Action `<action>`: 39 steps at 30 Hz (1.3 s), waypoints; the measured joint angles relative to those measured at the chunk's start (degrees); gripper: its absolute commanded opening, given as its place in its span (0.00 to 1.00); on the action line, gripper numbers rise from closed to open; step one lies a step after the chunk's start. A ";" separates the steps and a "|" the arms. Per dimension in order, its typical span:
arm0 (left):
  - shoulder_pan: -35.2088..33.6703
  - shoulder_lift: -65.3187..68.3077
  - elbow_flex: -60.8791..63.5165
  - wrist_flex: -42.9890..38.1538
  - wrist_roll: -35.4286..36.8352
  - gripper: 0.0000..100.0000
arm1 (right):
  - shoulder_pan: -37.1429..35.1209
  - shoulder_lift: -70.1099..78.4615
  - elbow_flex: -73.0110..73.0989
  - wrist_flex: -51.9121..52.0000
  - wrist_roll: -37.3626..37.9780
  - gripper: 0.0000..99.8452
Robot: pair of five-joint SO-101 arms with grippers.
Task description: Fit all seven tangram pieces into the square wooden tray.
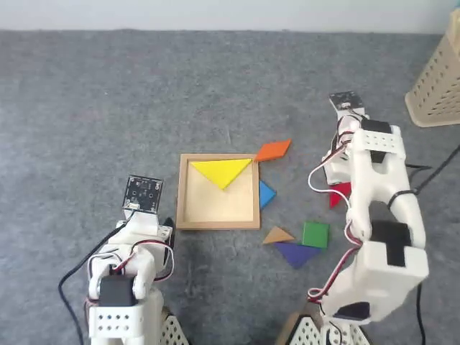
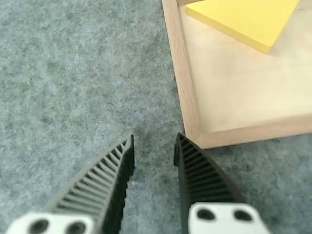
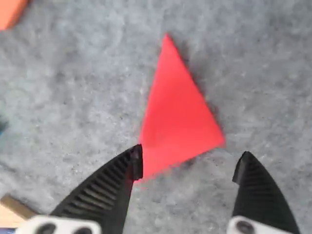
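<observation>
- Step in hand, I judge: picking up the red triangle [image 3: 178,122]. The right tool [image 3: 191,158] hangs over its wide end with its fingers apart, one at a corner and nothing clamped.
- The next move calls for lowering, closing on the thin piece's edges, then carrying it to the tray [image 1: 181,190].
- In the tray, the yellow triangle [image 1: 221,171] lies against the far rim; six pieces lie outside.
- The left tool [image 2: 155,141], slightly apart and empty, sits just beside a tray corner on the tabletop [image 1: 86,108].
- The orange piece [image 1: 273,149], blue piece [image 1: 266,193], tan triangle [image 1: 277,235], green square [image 1: 315,234] and purple triangle [image 1: 296,252] lie nearby; the blue piece, just beside the tray, may crowd the route.
</observation>
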 measured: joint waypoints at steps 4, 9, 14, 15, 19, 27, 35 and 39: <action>0.00 0.00 0.00 0.00 0.00 0.13 | -0.09 3.52 -0.26 -2.55 0.18 0.30; 0.00 0.00 0.00 0.00 0.00 0.13 | -0.35 4.57 -1.14 -2.81 0.18 0.30; 0.00 0.00 0.00 0.00 0.00 0.13 | -2.37 5.89 -0.97 -2.90 0.18 0.30; 0.00 0.00 0.00 0.00 0.00 0.13 | -2.90 5.98 -0.97 -2.90 0.18 0.29; 0.00 0.00 0.00 0.00 0.00 0.13 | -3.43 5.98 -0.97 -3.43 0.18 0.20; 0.00 0.00 0.00 0.00 0.00 0.13 | -3.25 5.80 -1.05 -3.78 -2.29 0.06; 0.00 0.00 0.00 0.00 0.00 0.13 | -3.96 4.31 -0.97 1.14 -5.27 0.01; 0.00 0.00 0.00 0.00 0.00 0.13 | -6.42 -2.81 0.26 4.22 -9.49 0.01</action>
